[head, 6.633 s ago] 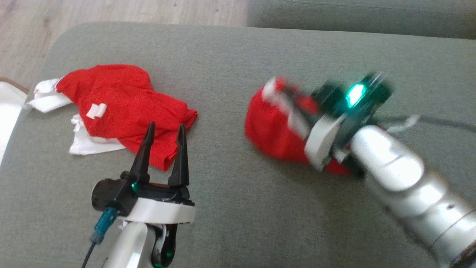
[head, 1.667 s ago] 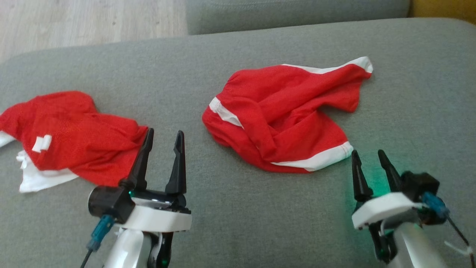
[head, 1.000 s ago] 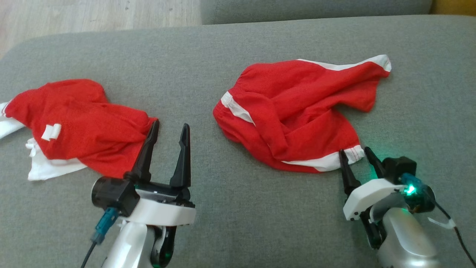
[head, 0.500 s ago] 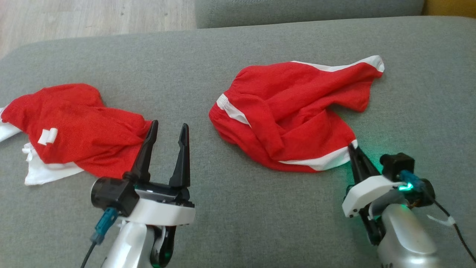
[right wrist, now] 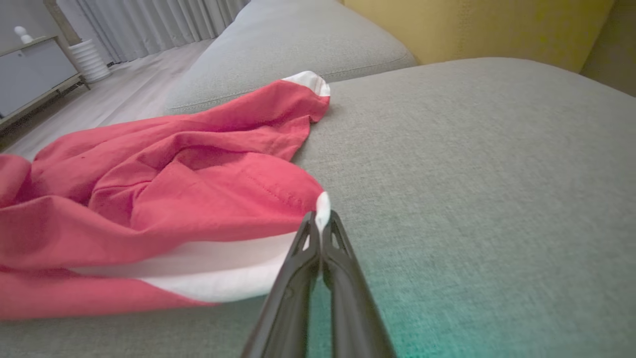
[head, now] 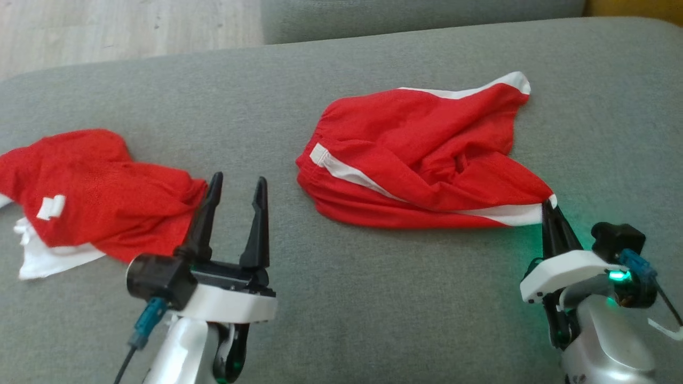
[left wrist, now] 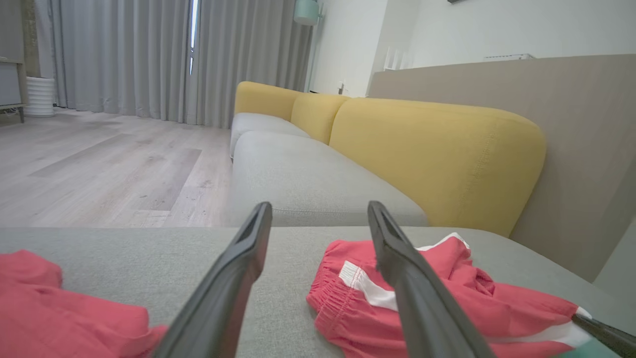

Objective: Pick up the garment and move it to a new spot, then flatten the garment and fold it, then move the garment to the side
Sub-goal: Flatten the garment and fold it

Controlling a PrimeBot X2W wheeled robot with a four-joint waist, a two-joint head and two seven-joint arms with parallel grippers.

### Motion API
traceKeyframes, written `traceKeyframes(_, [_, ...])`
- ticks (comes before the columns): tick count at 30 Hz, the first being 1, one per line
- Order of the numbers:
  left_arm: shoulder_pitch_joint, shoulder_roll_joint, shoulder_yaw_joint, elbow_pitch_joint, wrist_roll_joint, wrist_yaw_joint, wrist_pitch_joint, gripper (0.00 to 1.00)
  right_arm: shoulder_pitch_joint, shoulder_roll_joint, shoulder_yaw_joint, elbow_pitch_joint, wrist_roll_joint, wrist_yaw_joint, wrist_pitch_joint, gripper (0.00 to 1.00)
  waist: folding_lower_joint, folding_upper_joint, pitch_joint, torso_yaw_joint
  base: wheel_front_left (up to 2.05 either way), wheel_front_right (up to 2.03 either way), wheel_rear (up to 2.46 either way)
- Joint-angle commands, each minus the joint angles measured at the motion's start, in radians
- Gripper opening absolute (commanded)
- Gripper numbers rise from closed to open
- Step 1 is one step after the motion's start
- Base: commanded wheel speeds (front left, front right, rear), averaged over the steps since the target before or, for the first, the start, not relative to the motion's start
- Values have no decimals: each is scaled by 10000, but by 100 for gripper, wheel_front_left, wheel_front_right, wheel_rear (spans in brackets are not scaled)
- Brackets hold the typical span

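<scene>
Crumpled red mesh garment with white trim [head: 416, 154] lies on the right half of a grey fabric sofa cushion [head: 373, 298], its near right corner pinched between the closed fingers of the right claw [head: 547, 204]. The cloth is bunched in folds. One white band runs along its near edge to the clamped corner, and another white edge marks the far right tip. The right arm reaches in low from the lower right, fingers pointing up and away. The left claw [head: 238, 180] hovers with fingers spread, holding nothing, beside a second red garment [head: 101, 197] lying over white cloth [head: 48, 258] at the cushion's left.
</scene>
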Motion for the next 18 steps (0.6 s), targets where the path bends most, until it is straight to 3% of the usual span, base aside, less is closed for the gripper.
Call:
traceKeyframes(1, [-370,31,190,-224,141,-46,-51,100,-144,-13,194,-350,98,65,-105,0,0,0,64,-96,0,0,0])
traceKeyframes(10, [-1423,246,-886,1150,613,-277,140,100,-272,-12,379,-464,432,65,-145,0,0,0,371,-439,0,0,0])
traceKeyframes(18, [-3174,522,-1418,3254,501,-316,1819,100,-462,-12,659,-531,616,65,-180,0,0,0,725,-886,0,0,0])
